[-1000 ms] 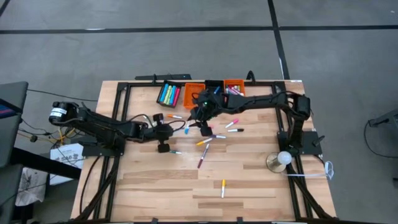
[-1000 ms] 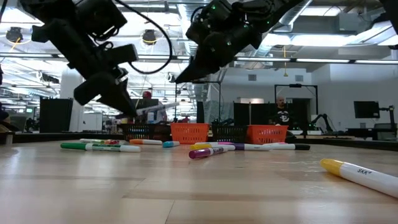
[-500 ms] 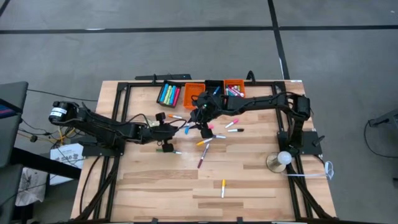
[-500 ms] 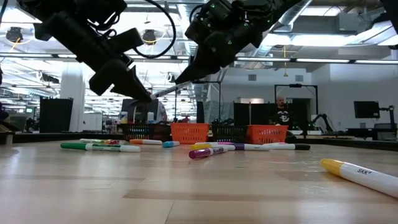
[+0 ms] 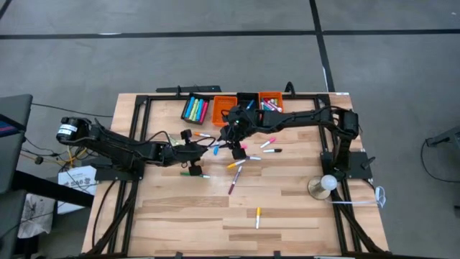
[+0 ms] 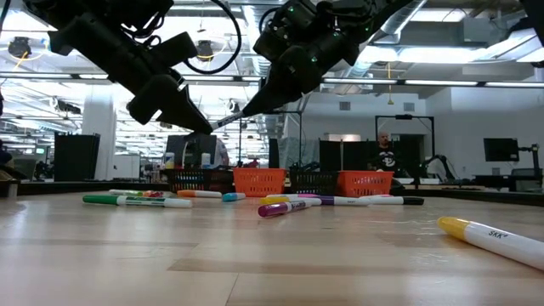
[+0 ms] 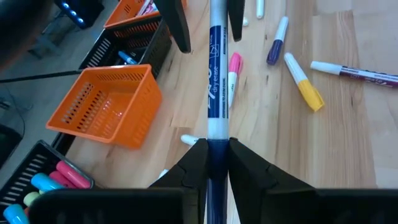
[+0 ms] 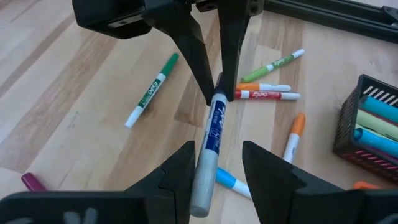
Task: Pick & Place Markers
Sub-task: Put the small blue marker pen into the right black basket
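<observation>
Wooden tabletop (image 5: 287, 208) below, my left gripper (image 7: 211, 146) pinches one end of a blue marker (image 7: 214, 81) just short of the orange bin (image 7: 102, 106). Right gripper (image 8: 214, 165), fingers spread around the other end, looks set for a mid-air handover.

The blue marker (image 7: 215, 81) has its dark end hidden between the left gripper (image 7: 212, 155) fingers; bin contents at 11 o'clock are cropped.

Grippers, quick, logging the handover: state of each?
Left gripper: closed on the blue marker.
Right gripper: open, straddling the same marker.
</observation>
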Robot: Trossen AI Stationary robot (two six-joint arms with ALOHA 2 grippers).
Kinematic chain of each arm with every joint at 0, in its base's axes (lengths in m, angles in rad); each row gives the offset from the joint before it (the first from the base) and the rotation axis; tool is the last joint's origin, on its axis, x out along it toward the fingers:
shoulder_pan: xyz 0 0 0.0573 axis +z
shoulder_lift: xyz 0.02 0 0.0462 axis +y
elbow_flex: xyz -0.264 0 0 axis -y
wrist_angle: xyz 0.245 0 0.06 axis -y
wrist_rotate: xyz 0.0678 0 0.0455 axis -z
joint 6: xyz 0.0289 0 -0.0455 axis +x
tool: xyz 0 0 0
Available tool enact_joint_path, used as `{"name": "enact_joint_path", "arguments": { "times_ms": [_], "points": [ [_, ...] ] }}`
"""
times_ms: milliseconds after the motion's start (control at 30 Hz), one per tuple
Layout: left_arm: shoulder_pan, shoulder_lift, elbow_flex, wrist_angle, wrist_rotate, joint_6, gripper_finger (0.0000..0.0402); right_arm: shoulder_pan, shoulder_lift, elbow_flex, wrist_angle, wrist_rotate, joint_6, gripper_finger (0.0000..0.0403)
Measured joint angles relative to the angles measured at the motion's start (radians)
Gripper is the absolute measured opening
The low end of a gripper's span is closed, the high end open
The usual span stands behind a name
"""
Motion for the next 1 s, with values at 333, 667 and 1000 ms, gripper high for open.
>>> {"name": "enact_joint_path", "arguments": {
  "times_ms": [333, 667, 1000],
  "points": [
    [0.001, 0.000, 0.000, 0.009, -0.009, -0.003, 0.0052, 0.002, 0.000, 0.000, -0.002, 0.041, 0.001, 0.0050],
    [0.003, 0.000, 0.000, 0.015, -0.002, -0.036, 0.0055, 0.001, 0.000, 0.000, -0.003, 0.046, 0.016, 0.0029],
    [0.016, 0.000, 0.000, 0.024, -0.037, -0.066, 0.0104, -0.013, 0.000, 0.002, -0.019, 0.061, 0.011, 0.0025]
  ]
}}
